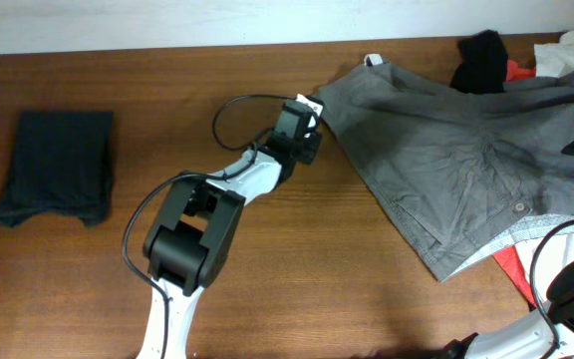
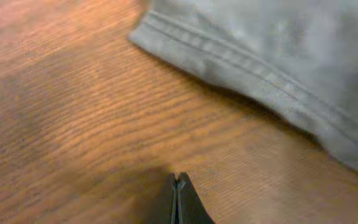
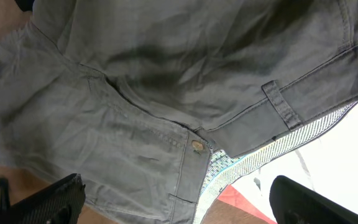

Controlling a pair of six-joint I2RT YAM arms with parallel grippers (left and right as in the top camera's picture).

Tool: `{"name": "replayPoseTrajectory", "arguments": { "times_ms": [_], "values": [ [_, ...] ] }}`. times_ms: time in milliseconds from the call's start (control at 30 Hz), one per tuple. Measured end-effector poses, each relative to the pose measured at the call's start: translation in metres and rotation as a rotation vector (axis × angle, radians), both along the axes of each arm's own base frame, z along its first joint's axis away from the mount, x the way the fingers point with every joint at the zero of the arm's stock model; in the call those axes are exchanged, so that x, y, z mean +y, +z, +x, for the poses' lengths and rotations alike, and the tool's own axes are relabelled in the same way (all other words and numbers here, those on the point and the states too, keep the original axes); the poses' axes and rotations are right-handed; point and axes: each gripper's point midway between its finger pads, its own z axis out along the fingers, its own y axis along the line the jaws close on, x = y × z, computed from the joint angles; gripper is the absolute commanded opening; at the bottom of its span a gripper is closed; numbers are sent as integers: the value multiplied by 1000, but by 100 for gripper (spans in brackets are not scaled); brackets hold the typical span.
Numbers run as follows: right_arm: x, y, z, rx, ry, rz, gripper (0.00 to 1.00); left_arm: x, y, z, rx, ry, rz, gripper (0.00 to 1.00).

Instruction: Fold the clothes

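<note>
Far left, a folded dark garment (image 1: 56,165) lies flat on the table (image 1: 267,299), square and well apart from everything else. The table is brown wood with a strong grain running across it, and a strip of pale wall (image 1: 167,20) runs along its far edge.

Moving in, there's bare wood, then my left arm (image 1: 192,234) reaching up and across the middle with its black cable looping above. My left tool (image 2: 176,185) is pinched fully closed with nothing between the fingers. It sits low over the wood, just short of the stitched hem of the trousers (image 1: 446,150), near it but apart.

The trousers take up the right half of the table, grey-khaki, spread out and rumpled, with creases fanning out near the fly. Behind them, at the far right corner, a black garment (image 1: 481,60), a red garment (image 1: 517,70) and a white garment (image 1: 566,48) are bunched together, and the trousers partly overlap them.

On the right, my right tool (image 3: 176,183) stands wide open above the waistband, holding nothing. Below it I see the button (image 3: 197,145), a belt loop (image 3: 278,102) and the pale patterned waistband lining (image 3: 278,146) turned outward. More red and white cloth shows under that edge.
</note>
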Motion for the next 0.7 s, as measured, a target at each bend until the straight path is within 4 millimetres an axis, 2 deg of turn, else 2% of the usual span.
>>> {"name": "replayPoseTrajectory", "arguments": {
  "times_ms": [100, 233, 300, 367, 500, 600, 700],
  "values": [
    [0, 0, 0, 0, 0, 0, 99, -24, 20, -11, 24, -72, -36, 0],
    [0, 0, 0, 0, 0, 0, 99, -80, 57, -36, 6, -208, -109, 0],
    [0, 0, 0, 0, 0, 0, 99, -106, 65, -56, 10, -272, -127, 0],
    [0, 0, 0, 0, 0, 0, 99, -127, 62, -78, 33, -327, -123, 0],
    [0, 0, 0, 0, 0, 0, 99, -147, 55, -107, 66, -385, -105, 0],
    [0, 0, 0, 0, 0, 0, 98, -151, 44, -117, 95, -399, -85, 0],
    [0, 0, 0, 0, -1, 1, 99, -147, 21, -123, 144, -398, -51, 0]
  ]
}}
